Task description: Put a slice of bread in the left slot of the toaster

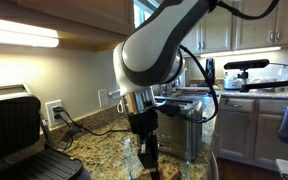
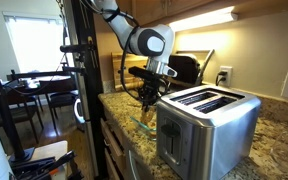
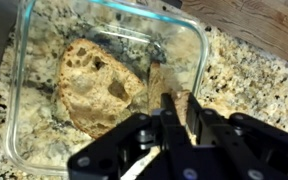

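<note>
Your end effector (image 3: 180, 102) holds its jaws together at the edge of the slice of bread (image 3: 96, 88) lying in the glass dish (image 3: 202, 55), so such a thin pinch may tear or drop it when you lift toward the toaster (image 2: 209, 125).

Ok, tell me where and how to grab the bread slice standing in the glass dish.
Take the slice of bread by its upper edge, coming straight down from above, one finger on each face. It seems to stand tilted on edge, thin side up, and the walls of the glass dish block any sideways approach. The hand looks shut on that edge.
</note>
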`<move>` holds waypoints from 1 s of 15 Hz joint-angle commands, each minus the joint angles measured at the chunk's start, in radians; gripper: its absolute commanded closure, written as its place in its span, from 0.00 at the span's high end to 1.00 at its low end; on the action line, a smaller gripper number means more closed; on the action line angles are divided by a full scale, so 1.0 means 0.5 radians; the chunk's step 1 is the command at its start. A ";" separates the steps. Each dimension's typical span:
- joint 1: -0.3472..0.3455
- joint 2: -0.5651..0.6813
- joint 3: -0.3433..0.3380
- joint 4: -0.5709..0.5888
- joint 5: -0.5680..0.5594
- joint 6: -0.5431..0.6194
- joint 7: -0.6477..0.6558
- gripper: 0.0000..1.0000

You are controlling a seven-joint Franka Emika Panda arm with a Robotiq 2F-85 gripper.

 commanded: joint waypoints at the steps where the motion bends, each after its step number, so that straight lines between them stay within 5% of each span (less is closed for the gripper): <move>1: -0.008 -0.036 -0.001 -0.018 0.064 0.028 -0.021 0.06; 15: -0.016 -0.340 -0.017 -0.139 0.298 0.029 -0.139 0.06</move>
